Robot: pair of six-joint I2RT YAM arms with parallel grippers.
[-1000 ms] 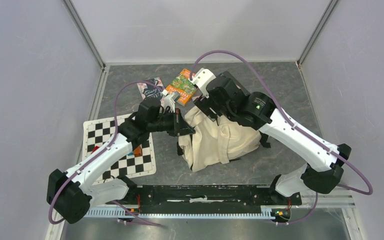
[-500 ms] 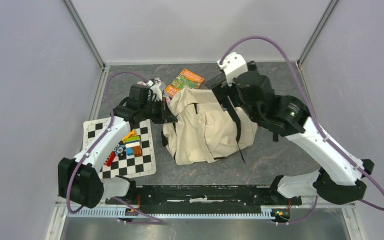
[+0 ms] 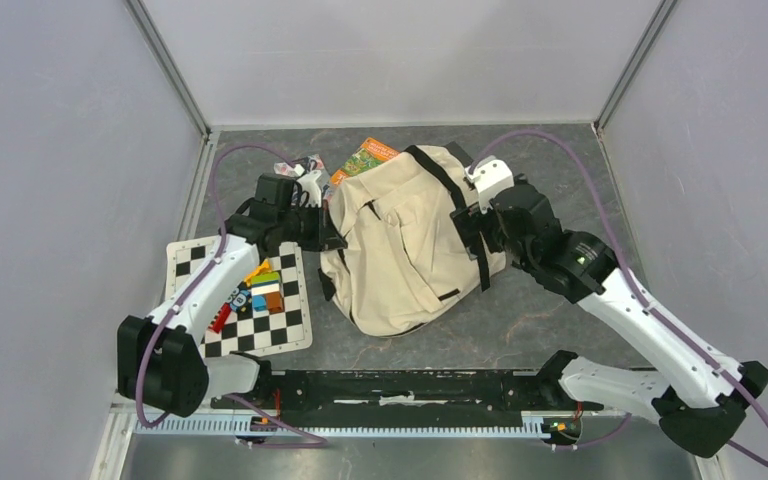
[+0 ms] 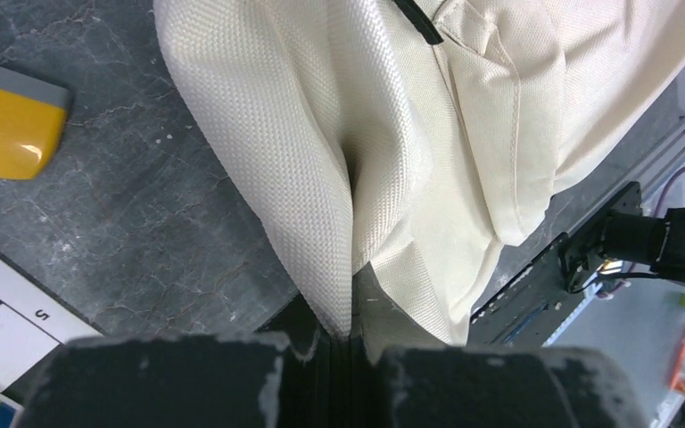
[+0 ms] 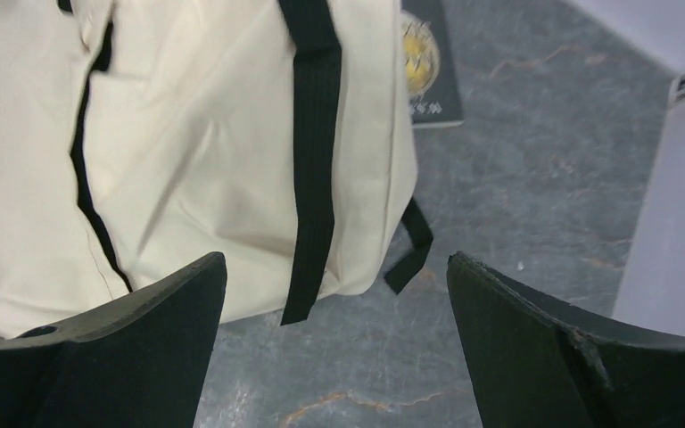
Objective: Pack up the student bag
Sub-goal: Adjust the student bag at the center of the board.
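Observation:
The student bag (image 3: pixel 400 240), cream fabric with black straps, lies spread out in the middle of the table. My left gripper (image 3: pixel 334 236) is shut on a fold of its left edge, and the left wrist view shows that cream fold (image 4: pixel 348 267) pinched between the jaws (image 4: pixel 352 337). My right gripper (image 3: pixel 468 232) stands wide open at the bag's right side and holds nothing. In the right wrist view the bag (image 5: pixel 196 152) and a black strap (image 5: pixel 315 134) lie just ahead of the right gripper (image 5: pixel 335 267), over bare table.
A checkered mat (image 3: pixel 200 262) with colourful blocks (image 3: pixel 260 290) lies to the left. An orange-green book (image 3: pixel 370 156) and a booklet (image 3: pixel 300 166) sit behind the bag. A dark booklet with a gold emblem (image 5: pixel 428 71) lies beside the bag. A yellow object (image 4: pixel 7 127) rests near the mat.
The bag went from a crumpled heap to lying spread flat. My right gripper opened a little wider and drew back to the bag's right side. The left gripper kept its grip.

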